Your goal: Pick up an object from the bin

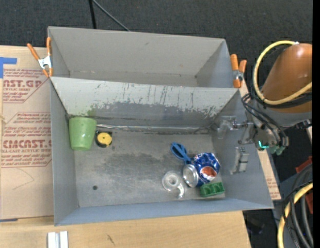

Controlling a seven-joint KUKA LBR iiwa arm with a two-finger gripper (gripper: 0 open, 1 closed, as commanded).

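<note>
My gripper hangs over the right side of the bin, close to the right wall, open with nothing between its fingers. One finger is toward the back and the other is toward the front. Just left of the front finger lies a crushed blue drink can with its silver top turned to the left. A small green block rests against the can's front side. A blue-handled tool lies behind the can, and a clear tape roll sits to the can's left.
A light green cup lies on its side at the bin's left wall, with a small yellow round thing beside it. The arm, with its orange cover and yellow cables, stands outside the bin's right rim.
</note>
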